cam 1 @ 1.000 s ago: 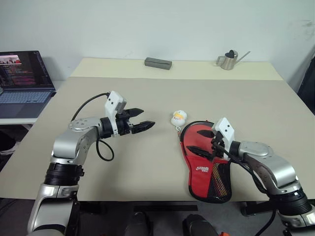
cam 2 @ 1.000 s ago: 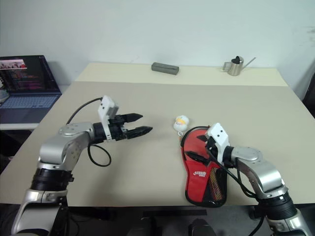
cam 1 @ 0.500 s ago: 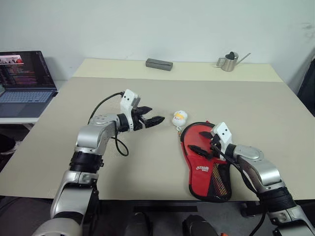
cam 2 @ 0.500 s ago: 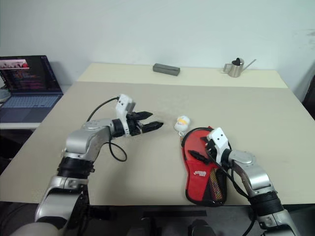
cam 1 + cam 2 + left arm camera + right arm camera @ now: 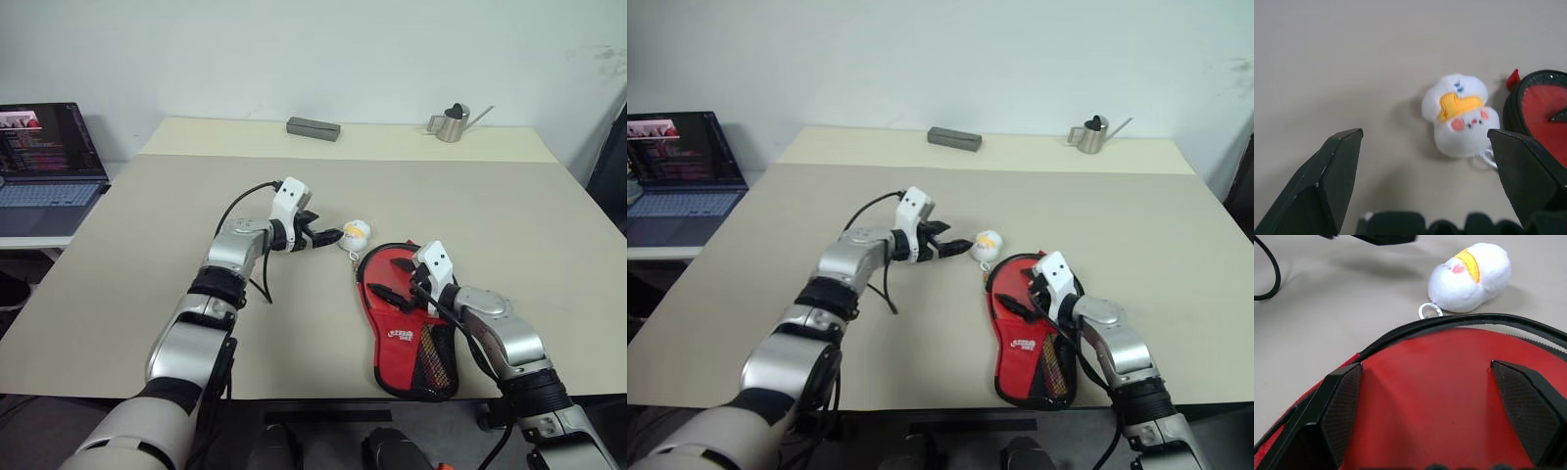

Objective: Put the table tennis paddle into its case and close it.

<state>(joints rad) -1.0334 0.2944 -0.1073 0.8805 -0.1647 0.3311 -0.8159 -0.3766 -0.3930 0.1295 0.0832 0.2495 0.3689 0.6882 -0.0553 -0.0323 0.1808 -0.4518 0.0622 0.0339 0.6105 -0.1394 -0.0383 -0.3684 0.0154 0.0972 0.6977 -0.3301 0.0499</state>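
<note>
Beige and broad, the desk (image 5: 176, 225) runs back to a pale wall, with a laptop (image 5: 49, 157) on a lower side table off the left claw's outer side, and a flat grey block (image 5: 313, 127) and a small metal watering can (image 5: 453, 122) well beyond both claws along the far edge. Spread wide and gripping nothing, the left claw (image 5: 329, 236) hovers low over the desk, pointing toward the right arm's side; straight ahead of its tips, very near but apart from them, lies the white plush ball charm (image 5: 1459, 115) with its yellow patch and tiny pink cheeks. In the left wrist view the two black fingers (image 5: 1327, 176) frame the charm from either side without touching it. A small white ring at the charm's end lies against the rim of the case (image 5: 411, 328), which lies flat on the desk just past the charm and under the right claw. The right claw (image 5: 1022, 295) is likewise spread and holds nothing, poised over the round end of the case, its fingers (image 5: 1339, 401) straddling the red surface (image 5: 1440, 396) inside the black zipper edge. Whether that red is the paddle's rubber or the case's own panel cannot be told. Nearer the robot than the right claw, the case narrows to its black mesh pocket (image 5: 438, 364) and white print.
</note>
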